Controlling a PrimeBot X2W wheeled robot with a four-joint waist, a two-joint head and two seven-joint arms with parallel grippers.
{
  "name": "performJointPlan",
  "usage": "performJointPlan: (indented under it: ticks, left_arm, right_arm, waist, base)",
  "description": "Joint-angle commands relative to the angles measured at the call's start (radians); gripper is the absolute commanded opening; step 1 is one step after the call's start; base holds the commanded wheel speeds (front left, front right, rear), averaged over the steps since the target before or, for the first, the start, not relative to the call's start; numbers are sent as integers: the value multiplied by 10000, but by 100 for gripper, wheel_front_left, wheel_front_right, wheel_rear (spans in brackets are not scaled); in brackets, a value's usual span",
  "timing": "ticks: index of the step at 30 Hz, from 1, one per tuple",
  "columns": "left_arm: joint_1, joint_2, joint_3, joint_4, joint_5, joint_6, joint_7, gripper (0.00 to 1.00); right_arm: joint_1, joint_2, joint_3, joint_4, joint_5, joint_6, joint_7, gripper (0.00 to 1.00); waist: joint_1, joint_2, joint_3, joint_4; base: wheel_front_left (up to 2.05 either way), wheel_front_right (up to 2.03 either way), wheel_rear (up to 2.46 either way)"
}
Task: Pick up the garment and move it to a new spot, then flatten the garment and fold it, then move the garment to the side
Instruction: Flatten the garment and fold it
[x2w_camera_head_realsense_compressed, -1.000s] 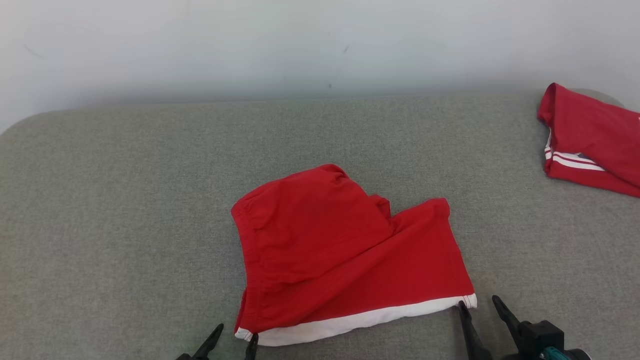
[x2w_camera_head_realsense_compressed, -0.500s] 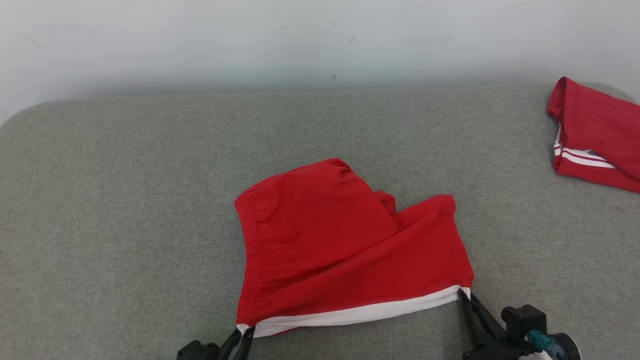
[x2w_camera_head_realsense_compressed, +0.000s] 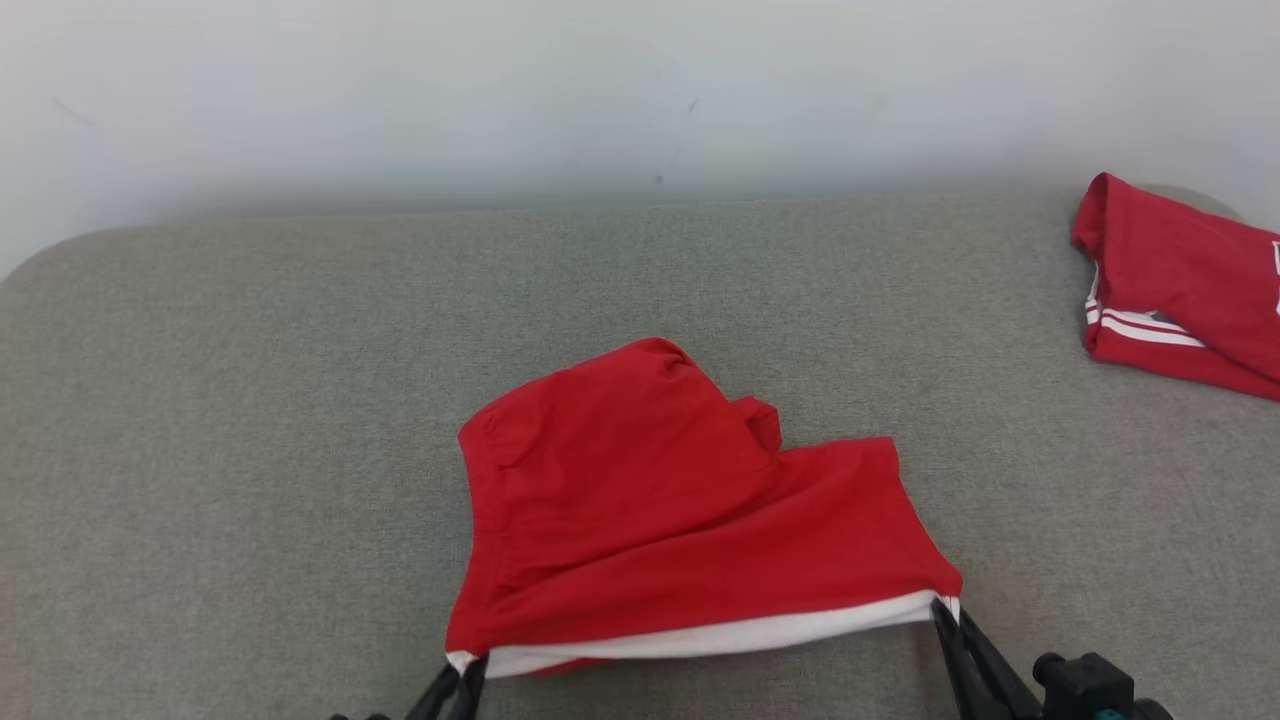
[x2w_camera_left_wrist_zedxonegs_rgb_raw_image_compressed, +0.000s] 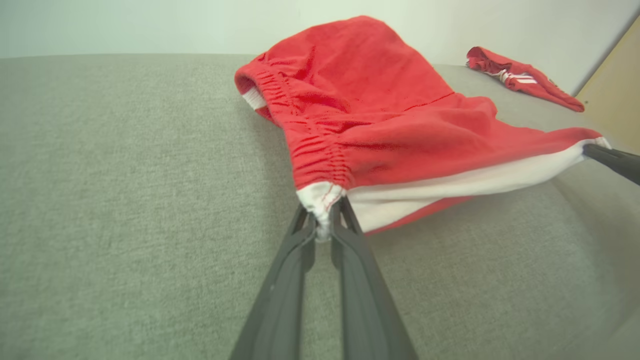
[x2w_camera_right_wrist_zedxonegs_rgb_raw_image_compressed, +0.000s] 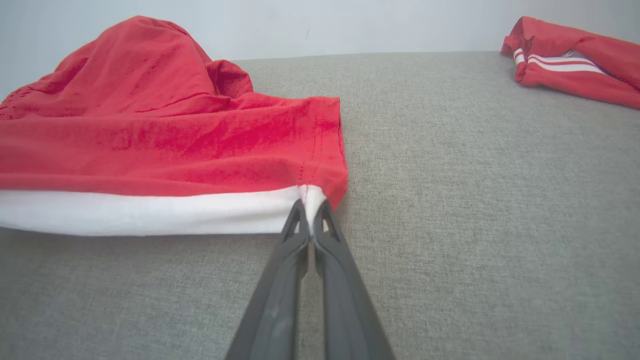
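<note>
Because the garment (x2w_camera_head_realsense_compressed: 680, 520) is thin, soft knit cloth, treat it as light and limp: it sags between supports, resists no push, and is likely to drag on the grey fabric-covered counter (x2w_camera_head_realsense_compressed: 250, 400). It lies at the middle of the counter on the near side, partly doubled over, with its white-banded edge toward the robot. The two corners of that band are the sound holds, being stitched and doubled. The left fingers (x2w_camera_left_wrist_zedxonegs_rgb_raw_image_compressed: 282, 290) are pressed together on the white corner beside the elastic waistband; the right fingers (x2w_camera_right_wrist_zedxonegs_rgb_raw_image_compressed: 277, 290) pinch the opposite white corner. The band between them runs nearly taut and appears slightly raised. Keep both holds level and apart in any lift, or the cloth may bunch. A second red garment (x2w_camera_head_realsense_compressed: 1180, 290) lies well apart at the far right.
</note>
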Motion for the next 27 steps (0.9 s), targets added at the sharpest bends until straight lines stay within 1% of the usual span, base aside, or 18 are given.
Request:
performJointPlan:
  ticks: [1,6,9,13,16,19,20,23,27]
  left_arm:
    - [-42,108,90,-167,85,25,-29,0]
    - [-1084,437,124,-637,137,23,-29,0]
    - [-2369,935,-387,-653,206,23,-30,0]
    - [-4709,1792,-1214,-450,-336,25,-30,0]
    - [-6737,2464,-1775,-124,-879,25,127,0]
    - [-8611,2770,-2146,193,-1524,25,356,0]
    - [-8611,2770,-2146,193,-1524,25,356,0]
    - [-10458,3148,-2828,533,-1914,26,688,0]
    - [-12703,3354,-3598,1127,-2649,26,1095,0]
  right_arm:
    - [-53,-104,14,-160,55,-28,3,0]
    - [-951,-400,580,-744,241,-28,1,0]
    - [-1983,-660,1073,-780,477,-28,1,0]
    - [-3959,-1102,1548,-708,809,-28,1,0]
    - [-5646,-1245,1835,-498,1220,-28,3,0]
    - [-7410,-1333,1882,-50,1757,-28,47,0]
    - [-7410,-1333,1882,-50,1757,-28,47,0]
    - [-9188,-1368,1984,534,2138,-28,237,0]
    - [-11461,-1461,2351,1260,2432,-28,574,0]
  waist:
    - [0,0,-30,-46]
    - [0,0,43,-170]
    - [0,0,295,-308]
    - [0,0,917,-488]
    - [0,0,1558,-655]
    - [0,0,2189,-764]
    - [0,0,2189,-764]
    - [0,0,2847,-830]
    - [0,0,3683,-918]
  base:
    - [0,0,0]
    - [0,0,0]
    - [0,0,0]
    - [0,0,0]
    - [0,0,0]
    - [0,0,0]
    - [0,0,0]
    - [0,0,0]
    - [0,0,0]
